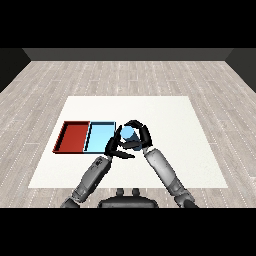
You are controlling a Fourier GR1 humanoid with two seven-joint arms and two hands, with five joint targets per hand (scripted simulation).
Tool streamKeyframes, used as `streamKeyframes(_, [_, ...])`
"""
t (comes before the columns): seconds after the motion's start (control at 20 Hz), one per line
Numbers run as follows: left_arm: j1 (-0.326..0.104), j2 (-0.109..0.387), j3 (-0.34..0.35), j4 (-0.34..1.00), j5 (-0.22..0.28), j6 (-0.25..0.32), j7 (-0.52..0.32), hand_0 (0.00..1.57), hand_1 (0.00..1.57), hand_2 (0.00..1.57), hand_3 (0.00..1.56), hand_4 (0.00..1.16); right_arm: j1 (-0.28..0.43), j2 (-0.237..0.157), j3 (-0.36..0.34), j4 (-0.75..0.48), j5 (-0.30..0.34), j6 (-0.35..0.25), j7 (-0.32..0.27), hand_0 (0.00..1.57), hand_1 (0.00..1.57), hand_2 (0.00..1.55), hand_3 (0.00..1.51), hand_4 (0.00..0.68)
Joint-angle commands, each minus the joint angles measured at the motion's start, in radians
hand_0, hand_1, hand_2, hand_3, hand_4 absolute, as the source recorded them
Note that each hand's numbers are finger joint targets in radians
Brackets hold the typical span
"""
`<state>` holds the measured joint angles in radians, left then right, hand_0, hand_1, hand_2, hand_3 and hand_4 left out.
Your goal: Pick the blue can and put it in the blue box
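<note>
From the head view I see the right hand (140,136) curled round the blue can (129,133) — fingers arching over its top and far side, thumb low in front. The can sits inside that grip just beside the right edge of the light blue tray (100,137), not inside it as far as I can judge; whether it touches the white table (170,120) or is lifted I cannot tell. The left hand (113,147) lies close by, at the near right corner of the light blue tray, its dark fingers reaching toward the right hand — whether they are spread or bent I cannot tell, they overlap too much. The red tray (73,137) lies touching the blue one on its left side.
</note>
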<state>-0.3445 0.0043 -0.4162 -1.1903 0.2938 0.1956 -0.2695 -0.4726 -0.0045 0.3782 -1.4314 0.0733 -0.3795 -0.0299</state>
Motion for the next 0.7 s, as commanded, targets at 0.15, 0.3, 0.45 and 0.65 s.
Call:
streamKeyframes(0.15, [0.020, -0.004, -0.037, -0.036, 0.024, 0.016, -0.019, 0.00, 0.00, 0.00, 0.00, 0.00, -0.050, 0.004, 0.036, 0.022, -0.046, -0.060, 0.025, 1.46, 1.46, 1.45, 1.39, 0.628])
streamKeyframes(0.3, [-0.031, -0.004, -0.008, 0.038, 0.011, -0.004, -0.034, 0.00, 0.00, 0.00, 0.00, 0.00, 0.040, 0.004, -0.009, 0.028, -0.080, -0.002, -0.059, 1.45, 1.45, 1.45, 1.38, 0.608])
streamKeyframes(0.45, [-0.048, -0.004, -0.021, 0.088, 0.068, -0.032, -0.094, 0.00, 0.00, 0.00, 0.00, 0.00, -0.010, 0.004, 0.019, 0.056, -0.146, -0.049, -0.077, 1.46, 1.46, 1.45, 1.39, 0.589])
streamKeyframes(0.65, [-0.076, -0.004, -0.108, 0.088, 0.122, 0.036, -0.109, 0.00, 0.00, 0.00, 0.00, 0.00, 0.077, 0.004, 0.118, 0.013, -0.163, -0.093, -0.110, 1.45, 1.45, 1.45, 1.39, 0.602])
